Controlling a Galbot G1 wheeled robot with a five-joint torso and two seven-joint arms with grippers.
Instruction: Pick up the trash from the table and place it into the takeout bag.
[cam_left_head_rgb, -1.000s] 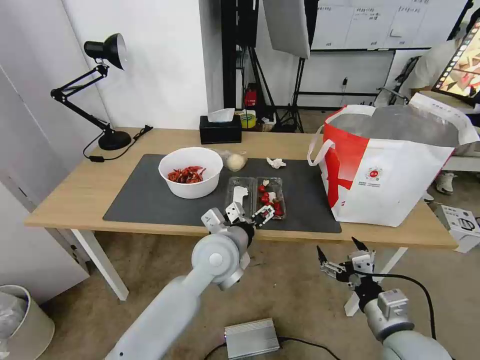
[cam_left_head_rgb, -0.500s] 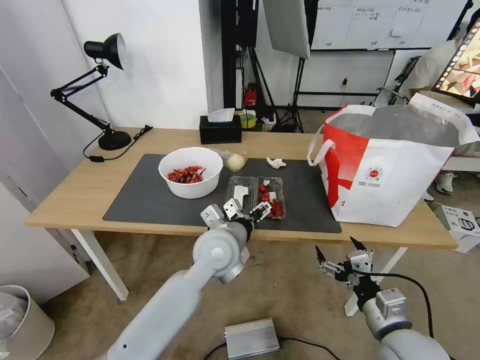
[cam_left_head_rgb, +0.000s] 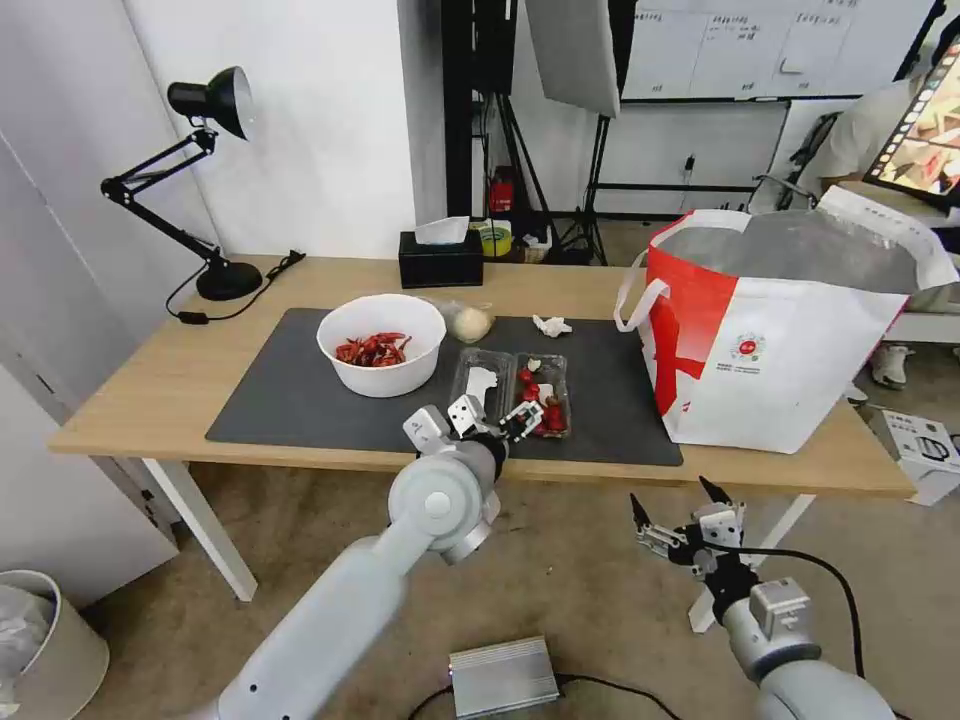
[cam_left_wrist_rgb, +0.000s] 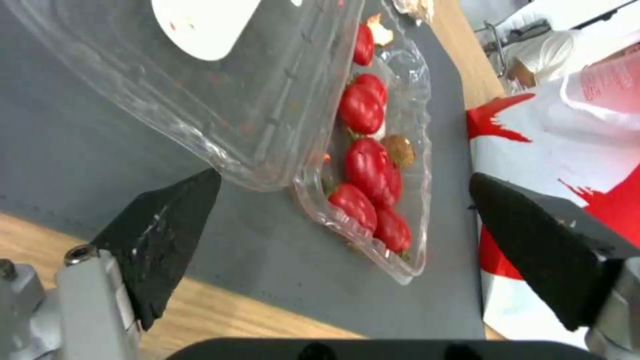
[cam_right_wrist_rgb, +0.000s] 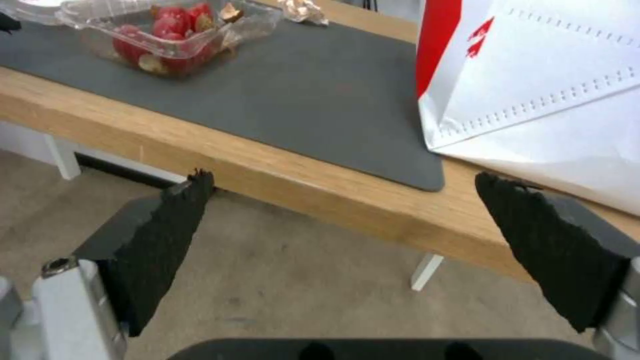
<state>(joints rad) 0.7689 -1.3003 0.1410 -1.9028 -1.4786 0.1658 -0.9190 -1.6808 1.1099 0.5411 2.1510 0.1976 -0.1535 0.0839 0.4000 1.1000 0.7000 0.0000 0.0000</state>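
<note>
The clear hinged box (cam_left_head_rgb: 510, 385) lies open on the dark mat (cam_left_head_rgb: 300, 400), red bits in its right half. My left gripper (cam_left_head_rgb: 497, 418) is open at the box's near edge, and in the left wrist view its fingers (cam_left_wrist_rgb: 167, 230) flank the box (cam_left_wrist_rgb: 280, 100) without touching it. A white bowl (cam_left_head_rgb: 380, 345) of red chilli scraps stands to the left, with the bagged bun (cam_left_head_rgb: 470, 322) and the crumpled tissue (cam_left_head_rgb: 551, 325) behind. The takeout bag (cam_left_head_rgb: 790, 340) stands open at the table's right end. Below the table's front edge, my right gripper (cam_left_head_rgb: 670, 493) hangs open and empty.
A black desk lamp (cam_left_head_rgb: 215, 180) stands at the table's (cam_left_head_rgb: 150, 390) back left and a black tissue box (cam_left_head_rgb: 441, 258) at the back middle. A grey metal box (cam_left_head_rgb: 503, 677) lies on the floor and a pale bin (cam_left_head_rgb: 45, 650) stands at the lower left.
My left gripper has crept a little forward towards the box's near edge. My right gripper has barely moved. The trash has not moved.
</note>
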